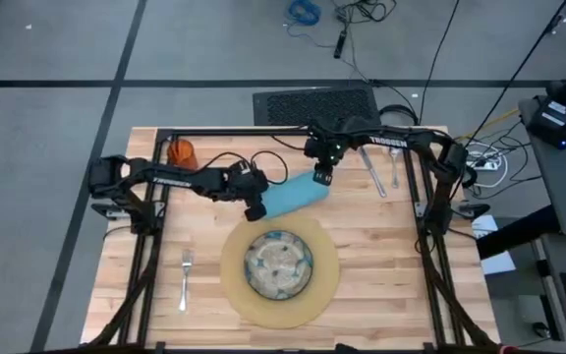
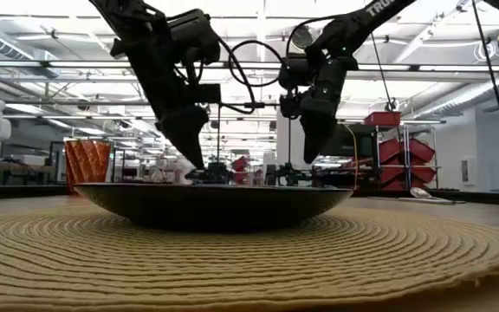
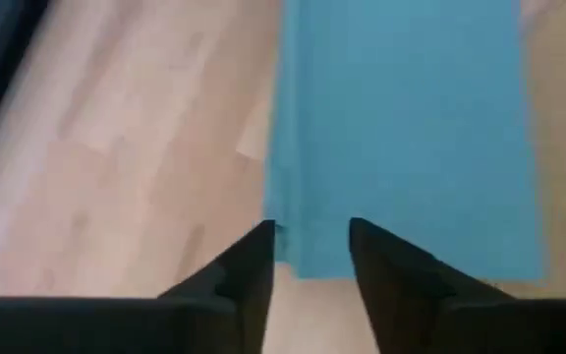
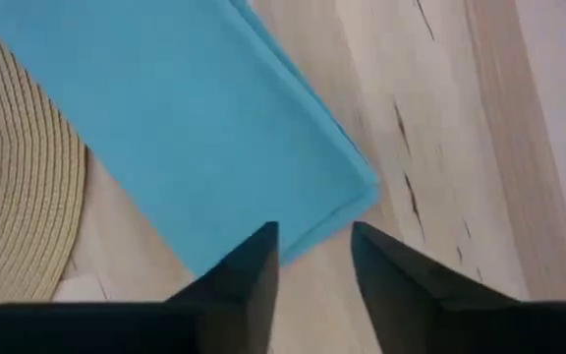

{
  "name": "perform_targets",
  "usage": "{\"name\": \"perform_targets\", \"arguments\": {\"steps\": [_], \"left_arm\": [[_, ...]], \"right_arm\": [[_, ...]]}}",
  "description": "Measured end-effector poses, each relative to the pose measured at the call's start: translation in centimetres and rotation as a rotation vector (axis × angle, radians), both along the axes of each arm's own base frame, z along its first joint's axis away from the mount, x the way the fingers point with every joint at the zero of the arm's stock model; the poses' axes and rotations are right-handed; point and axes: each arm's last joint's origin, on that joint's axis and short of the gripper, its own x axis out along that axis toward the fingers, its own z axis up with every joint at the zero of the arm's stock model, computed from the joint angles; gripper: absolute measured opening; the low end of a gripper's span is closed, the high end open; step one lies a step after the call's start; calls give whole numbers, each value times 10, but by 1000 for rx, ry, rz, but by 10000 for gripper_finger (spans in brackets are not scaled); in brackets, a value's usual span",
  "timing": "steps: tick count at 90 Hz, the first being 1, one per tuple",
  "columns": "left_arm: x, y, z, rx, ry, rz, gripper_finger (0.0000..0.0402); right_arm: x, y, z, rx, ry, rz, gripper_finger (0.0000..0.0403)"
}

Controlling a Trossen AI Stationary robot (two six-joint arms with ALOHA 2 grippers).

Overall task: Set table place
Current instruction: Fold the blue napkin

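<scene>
left gripper (image 3: 311,258) | slightly open over napkin (image 3: 401,128) edge | right gripper (image 4: 312,258) same

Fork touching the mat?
Apart. The high view shows bare table between the fork and the mat.

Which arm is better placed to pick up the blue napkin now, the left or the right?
Probably either. The left pincer and the right pincer each hover open over opposite ends of the napkin.
</scene>
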Motion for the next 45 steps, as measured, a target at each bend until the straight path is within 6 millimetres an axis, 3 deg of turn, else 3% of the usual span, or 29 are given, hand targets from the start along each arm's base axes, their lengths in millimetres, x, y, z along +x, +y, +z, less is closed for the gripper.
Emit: {"name": "perform_targets", "arguments": {"steps": [11,27,45], "left_arm": [[1,2,3,73,12,-37,152],[15,-8,11,-71,-87,-313,153],[36,1,11,-95,-102,-392,153]], "right_arm": [[-7,1,3,-18,59,-56,154],[-31,14,10,71,237,-108,143],[-58,38,19,50,152,-195,135]]}}
